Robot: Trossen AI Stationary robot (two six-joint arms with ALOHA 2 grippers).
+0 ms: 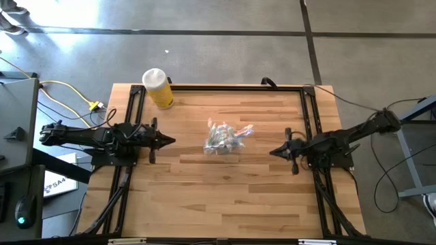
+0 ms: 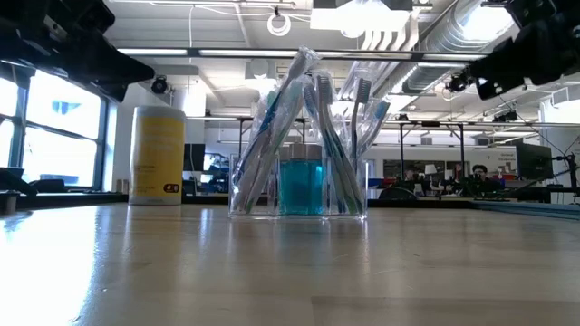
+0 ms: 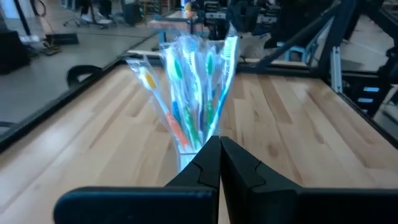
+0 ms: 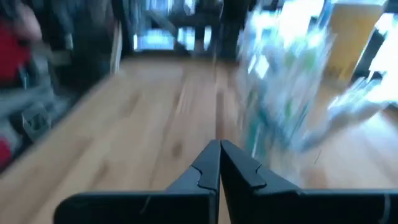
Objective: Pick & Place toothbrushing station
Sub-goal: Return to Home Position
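Observation:
The toothbrushing station (image 1: 225, 138) is a small clear plastic container standing on its base near the table's middle, with several pastel-handled toothbrushes fanning up out of it (image 2: 299, 145). It also shows in the left wrist view (image 3: 193, 87) and, blurred, in the right wrist view (image 4: 280, 87). My left gripper (image 1: 172, 141) is shut and empty, left of the station and apart from it. My right gripper (image 1: 272, 152) is shut and empty, right of the station and apart from it.
A yellow bottle with a white cap (image 1: 158, 88) stands at the table's far left, behind the left arm. A black frame runs along the table's far, left and right edges (image 1: 225, 87). Bare wood lies toward the near edge (image 1: 225, 197).

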